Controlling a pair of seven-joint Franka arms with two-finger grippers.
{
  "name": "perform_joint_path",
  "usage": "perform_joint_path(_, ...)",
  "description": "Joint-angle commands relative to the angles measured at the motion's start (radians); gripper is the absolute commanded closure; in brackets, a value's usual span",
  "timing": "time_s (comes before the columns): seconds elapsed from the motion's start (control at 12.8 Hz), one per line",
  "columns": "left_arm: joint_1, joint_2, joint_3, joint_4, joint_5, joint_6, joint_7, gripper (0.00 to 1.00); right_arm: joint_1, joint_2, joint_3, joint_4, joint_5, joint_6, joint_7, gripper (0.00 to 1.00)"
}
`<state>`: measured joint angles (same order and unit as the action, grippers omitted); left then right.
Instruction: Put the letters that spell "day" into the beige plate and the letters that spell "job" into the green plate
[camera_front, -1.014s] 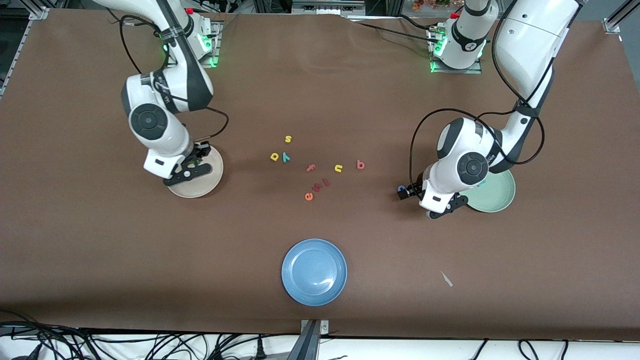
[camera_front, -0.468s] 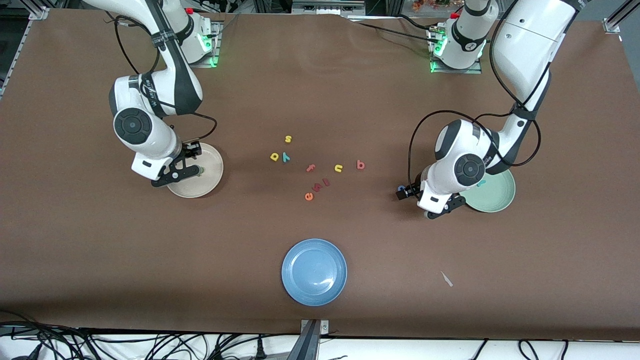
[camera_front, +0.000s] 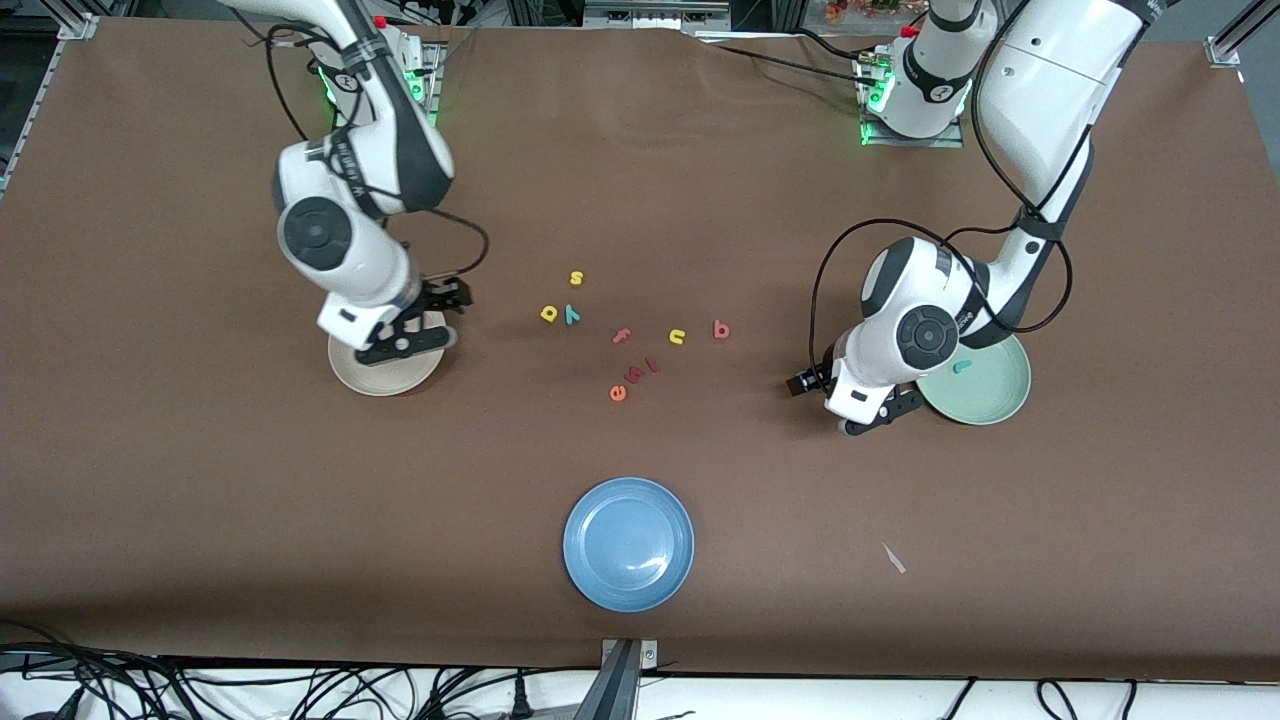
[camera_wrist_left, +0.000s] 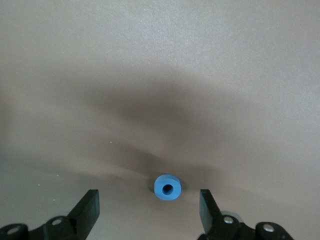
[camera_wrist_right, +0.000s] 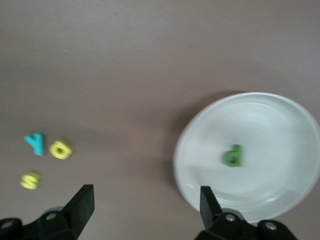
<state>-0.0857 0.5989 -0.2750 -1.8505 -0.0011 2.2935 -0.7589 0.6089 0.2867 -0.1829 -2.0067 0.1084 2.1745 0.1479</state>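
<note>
The brown table (camera_front: 640, 180) carries everything. On it the blue plate (camera_front: 629, 543) lies nearest the front camera, with nothing in it. The beige plate (camera_front: 385, 368) sits toward the right arm's end, and the right gripper (camera_front: 440, 312) hangs above its rim; both fingers (camera_wrist_right: 82, 202) stand spread apart with nothing between them. The green d (camera_wrist_right: 233, 155) lies flat inside this plate, just ahead of the finger on that side. The green plate (camera_front: 985, 385) sits toward the left arm's end, holding the teal j (camera_front: 962, 366). The left gripper (camera_front: 812, 382) hangs low over bare table beside that plate, its fingers (camera_wrist_left: 90, 207) wide apart and gripping nothing; the blue o (camera_wrist_left: 167, 187) rests on the table between them, touching neither. In the middle of the table, well apart from either pair of fingers, lie the yellow a (camera_front: 549, 314), the teal y (camera_front: 572, 315), the yellow s (camera_front: 576, 278), the pink f (camera_front: 621, 336), the yellow u (camera_front: 677, 337), the red-pink b (camera_front: 721, 329) and the orange e (camera_front: 617, 393)
</note>
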Motion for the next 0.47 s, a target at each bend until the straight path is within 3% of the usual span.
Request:
perform_joint_path(0.0,-0.003,0.009,0.002,0.013,0.026,0.001,-0.011,0.11,0.011,0.06,0.063,0.017,0.017,0.085,0.14,0.06)
perform_joint_path(0.39,-0.003,0.009,0.002,0.013,0.024,0.001,-0.011,0.13,0.066,0.117,0.106,-0.076,0.017,0.299,0.349,0.05)
